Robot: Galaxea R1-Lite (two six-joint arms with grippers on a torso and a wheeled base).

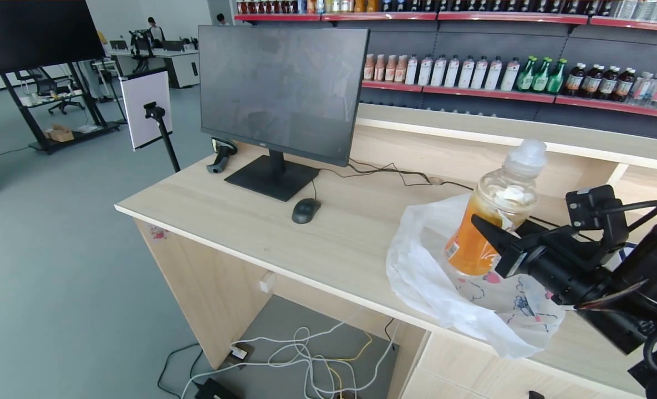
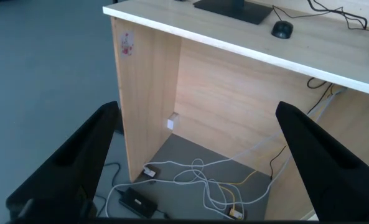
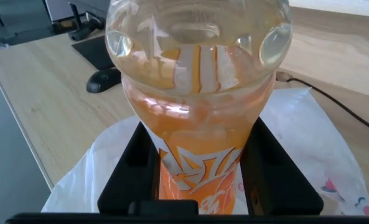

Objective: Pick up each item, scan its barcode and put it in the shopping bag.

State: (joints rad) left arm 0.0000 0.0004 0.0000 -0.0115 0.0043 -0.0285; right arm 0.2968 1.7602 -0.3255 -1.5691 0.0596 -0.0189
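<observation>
The left gripper (image 2: 196, 155) is held nearly level out in front of the desk, jaws spread wide with nothing between them; a small sticker (image 2: 127, 43) sits on the desk's end panel, too small to read. On the desk top, from the left: a handheld barcode scanner (image 1: 221, 155) by the edge of the dark monitor (image 1: 281, 94); a black mouse (image 1: 306, 210) before the monitor's foot; then, well apart to the right, the white shopping bag (image 1: 433, 277), slumped with its mouth open upward. The bottle (image 1: 494, 221) stands upright in that mouth, long axis vertical, cap up, partly full of orange drink; whether its base rests on the bag's bottom I cannot tell. The right gripper (image 1: 489, 244) has its jaws pressed against the bottle's lower body, one on each side. So the bag lies straight beneath the jaws, and the right arm is the nearer (the scanner is far off to the left); lowering and letting go looks like the step in hand. The label is orange with white lettering, left unread; its barcode faces the head camera; the bag bears small red and blue printed figures.
</observation>
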